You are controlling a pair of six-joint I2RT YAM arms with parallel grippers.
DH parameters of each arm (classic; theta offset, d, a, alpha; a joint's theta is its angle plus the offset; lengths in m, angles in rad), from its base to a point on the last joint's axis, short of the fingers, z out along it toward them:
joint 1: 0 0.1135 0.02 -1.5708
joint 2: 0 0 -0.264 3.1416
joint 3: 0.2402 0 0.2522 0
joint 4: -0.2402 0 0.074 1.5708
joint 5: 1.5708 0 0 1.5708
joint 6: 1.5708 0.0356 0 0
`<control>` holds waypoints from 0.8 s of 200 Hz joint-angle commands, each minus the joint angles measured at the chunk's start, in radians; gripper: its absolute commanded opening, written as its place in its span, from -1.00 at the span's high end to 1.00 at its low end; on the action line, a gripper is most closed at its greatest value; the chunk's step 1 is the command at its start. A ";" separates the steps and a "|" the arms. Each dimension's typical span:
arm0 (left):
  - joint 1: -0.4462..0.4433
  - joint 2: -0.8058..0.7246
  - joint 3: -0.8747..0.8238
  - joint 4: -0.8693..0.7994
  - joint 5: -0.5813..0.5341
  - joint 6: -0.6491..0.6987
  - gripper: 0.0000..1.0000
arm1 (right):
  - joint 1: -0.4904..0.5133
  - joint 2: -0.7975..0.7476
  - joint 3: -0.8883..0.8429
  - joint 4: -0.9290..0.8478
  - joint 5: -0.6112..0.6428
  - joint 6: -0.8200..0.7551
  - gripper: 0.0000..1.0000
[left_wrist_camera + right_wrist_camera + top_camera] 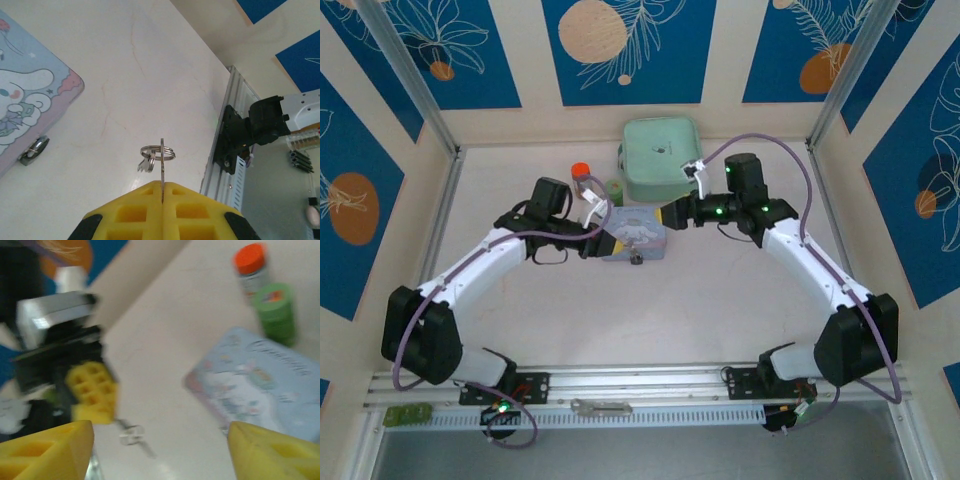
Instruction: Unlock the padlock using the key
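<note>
My left gripper [163,187] is shut on the thin grey key [162,162], which stands edge-on out of the yellow jaws. A ring [157,151] with a second small key hangs from it. The small dark padlock [35,149] hangs at the front edge of the pale blue cartoon tin [30,95], left of the key and apart from it. From above, the left gripper [596,241] is at the tin's [638,234] left side, the padlock [636,260] at its front. My right gripper [669,215] hovers at the tin's right corner. In the blurred right wrist view it [160,452] is open and holds nothing.
A mint green case [660,156] stands at the back. An orange-capped bottle [582,180] and a green roll [616,188] stand behind the tin. A metal piece [600,407] lies on the front rail. Bare table spreads in front of the tin.
</note>
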 commanded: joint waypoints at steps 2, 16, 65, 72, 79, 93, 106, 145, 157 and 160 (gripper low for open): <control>0.002 0.009 0.040 -0.031 0.088 0.030 1.00 | 0.020 0.011 -0.055 0.045 -0.290 0.085 -0.29; 0.000 0.010 0.043 -0.039 0.098 0.036 1.00 | 0.041 0.019 -0.068 0.048 -0.309 0.097 -0.19; -0.013 0.006 0.057 -0.079 0.113 0.057 1.00 | 0.104 0.091 -0.077 0.108 -0.328 0.130 -0.04; -0.015 0.006 0.056 -0.082 0.113 0.060 1.00 | 0.112 0.104 -0.072 0.111 -0.328 0.129 0.00; -0.015 0.005 0.057 -0.083 0.112 0.061 1.00 | 0.117 0.116 -0.066 0.110 -0.326 0.129 0.01; -0.015 0.001 0.054 -0.085 0.110 0.063 1.00 | 0.121 0.135 -0.059 0.115 -0.328 0.132 0.06; -0.015 -0.002 0.054 -0.085 0.107 0.065 1.00 | 0.122 0.144 -0.057 0.117 -0.331 0.134 0.13; -0.015 -0.005 0.051 -0.078 0.112 0.065 1.00 | 0.130 0.156 -0.066 0.121 -0.332 0.141 0.23; -0.016 -0.004 0.051 -0.075 0.116 0.063 1.00 | 0.134 0.160 -0.070 0.132 -0.330 0.147 0.25; -0.016 -0.003 0.051 -0.075 0.117 0.063 1.00 | 0.134 0.160 -0.070 0.134 -0.330 0.149 0.25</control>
